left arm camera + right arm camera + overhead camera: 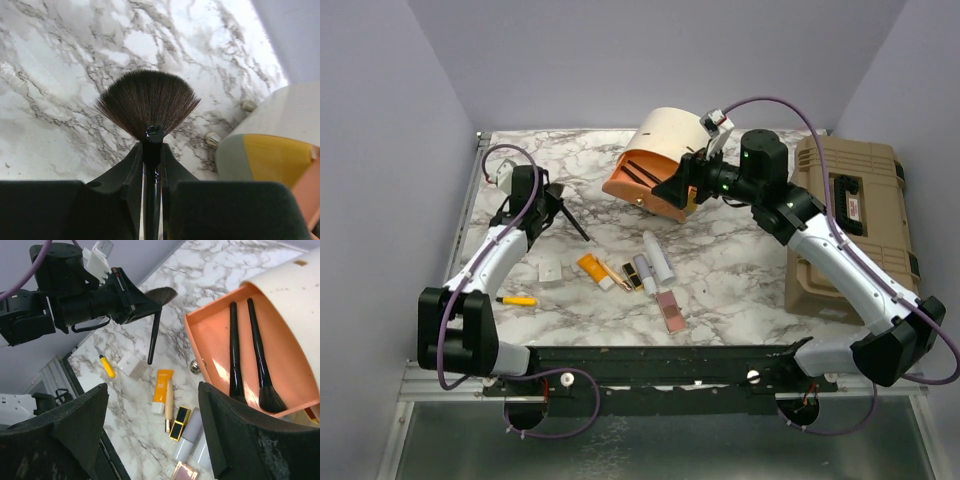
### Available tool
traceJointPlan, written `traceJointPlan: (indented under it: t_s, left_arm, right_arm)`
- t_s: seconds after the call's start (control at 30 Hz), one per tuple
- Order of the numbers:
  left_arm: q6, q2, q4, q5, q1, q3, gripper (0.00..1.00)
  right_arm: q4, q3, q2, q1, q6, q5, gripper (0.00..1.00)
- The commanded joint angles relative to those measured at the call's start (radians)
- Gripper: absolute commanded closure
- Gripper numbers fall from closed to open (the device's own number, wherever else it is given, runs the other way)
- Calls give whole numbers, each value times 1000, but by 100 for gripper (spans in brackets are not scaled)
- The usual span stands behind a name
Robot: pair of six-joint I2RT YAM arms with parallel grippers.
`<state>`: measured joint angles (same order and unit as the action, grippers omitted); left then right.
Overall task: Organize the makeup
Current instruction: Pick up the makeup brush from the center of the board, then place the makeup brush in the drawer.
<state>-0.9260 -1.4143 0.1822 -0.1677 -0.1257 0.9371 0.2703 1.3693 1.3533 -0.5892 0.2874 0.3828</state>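
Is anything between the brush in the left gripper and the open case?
Nothing visible: bare marble lies between the fan brush in the left gripper and the case mouth. The right gripper sits at the mouth's other side.

Left gripper point(552, 197) clamped — right gripper point(675, 188) (outstretched) agape.

White marble table point(740, 260) with grey veins, orange tube point(590, 266), pink palette point(671, 311), tan toolbox point(840, 230)

2 white-black arms point(495, 255), purple cables point(775, 98)
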Motion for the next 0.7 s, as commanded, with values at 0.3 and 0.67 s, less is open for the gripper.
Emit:
traceJointPlan:
  t_s: [0.3,0.67]
  left_arm:
    - [46,144,-13,139,-32,177,100]
    - [51,109,-154,275,-158,260,100]
  right_arm:
    - [-141,-12,3,-3,73,164,27]
    - [-124,20,59,-4,120,199,32]
